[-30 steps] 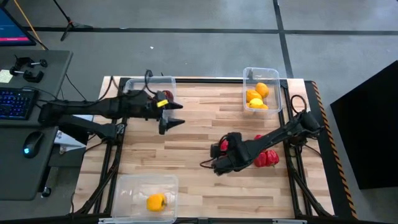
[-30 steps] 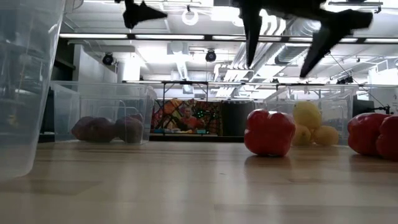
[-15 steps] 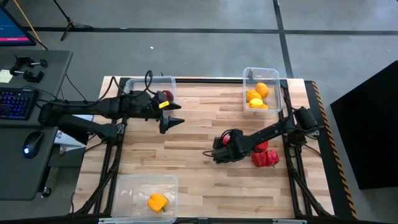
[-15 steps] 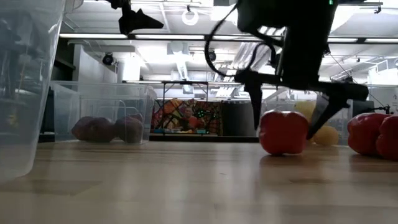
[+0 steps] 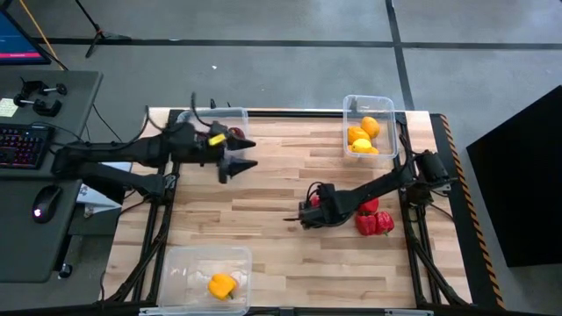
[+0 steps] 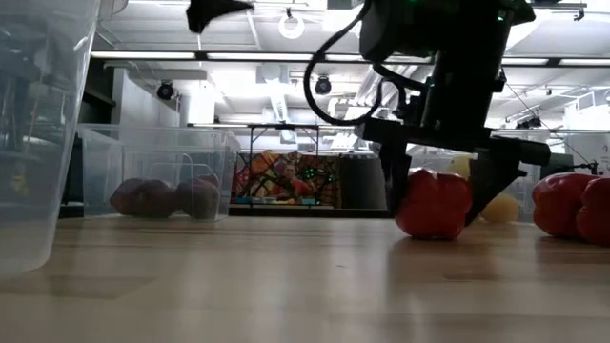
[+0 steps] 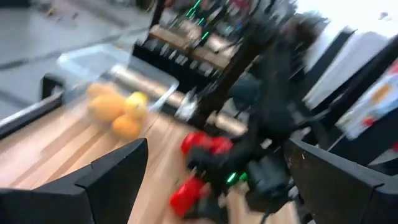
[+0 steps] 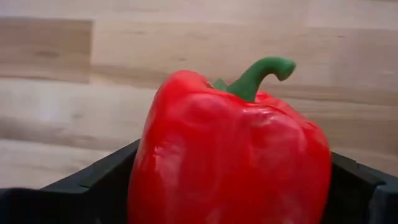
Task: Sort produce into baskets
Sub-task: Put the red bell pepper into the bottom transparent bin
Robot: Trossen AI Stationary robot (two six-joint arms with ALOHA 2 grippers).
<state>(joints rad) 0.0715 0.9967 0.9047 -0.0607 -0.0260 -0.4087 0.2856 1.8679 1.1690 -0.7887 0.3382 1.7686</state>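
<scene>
- On the wooden surface [image 5: 263, 219] stand three clear baskets: the far-right basket [image 5: 392, 132] holds a pile of orange and yellow fruits, the far-left basket [image 5: 239, 118] holds dark maroon fruits [image 6: 157, 197], and the near-left basket [image 5: 189, 263] holds one yellow pepper [image 5: 220, 285].
- Near the right edge of the surface, three more red peppers [image 5: 374, 223] lie loose, just beside each other and outside any basket.
- A single red pepper [image 6: 434, 203] sits on the bare wood near the middle-right, apart from the baskets; in the right wrist view it stands roughly upright, its curved green stem [image 8: 258, 76] on top and bending to one side.
- The right gripper [image 6: 438, 191] is down at this pepper with one finger on each side; the fingers [image 8: 93, 183] flank its flanks closely, though whether they press on it I cannot tell.
- The left gripper [image 5: 239, 154] hangs above the surface just beside the far-left basket, fingers spread apart and holding nothing.
- Compared with a second ago, the right gripper has dropped from above the pepper to straddle it, and its arm has drawn in toward the pepper; the pepper has shifted slightly across the wood.
- The left gripper has risen a little; the basket contents are unchanged.
</scene>
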